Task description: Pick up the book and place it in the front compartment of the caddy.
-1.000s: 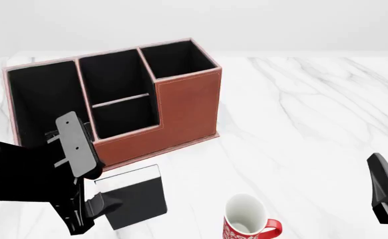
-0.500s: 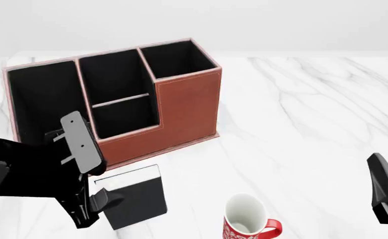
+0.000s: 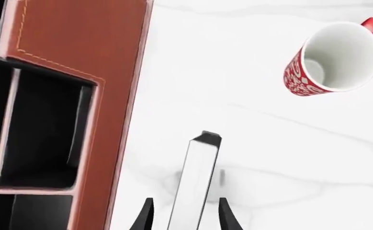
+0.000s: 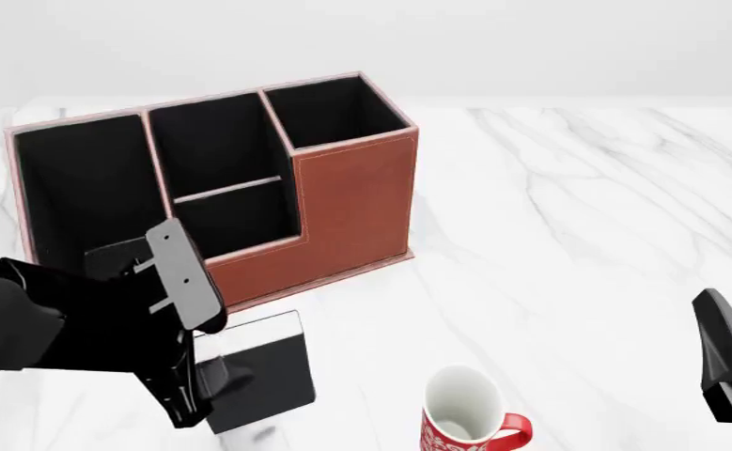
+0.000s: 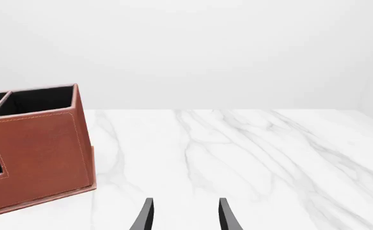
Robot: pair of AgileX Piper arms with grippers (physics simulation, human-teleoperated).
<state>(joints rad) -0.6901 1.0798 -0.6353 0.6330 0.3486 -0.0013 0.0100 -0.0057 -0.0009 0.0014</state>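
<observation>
The left arm [image 4: 77, 319] hides part of the book [image 4: 265, 371] and the caddy's [image 4: 353, 207] low front corner, and the picture's edge cuts off the mug's [image 4: 466, 423] bottom.

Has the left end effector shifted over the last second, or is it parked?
Yes. In the front view the left end effector has moved right and slightly up, toward the caddy; its fingers straddle the book.

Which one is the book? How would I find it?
Find the big reddish-brown caddy on the white table. Just in front of it the book stands upright between the left gripper's fingers. It is thin and black with white page edges, unlike the round red-and-white mug beside it.
</observation>
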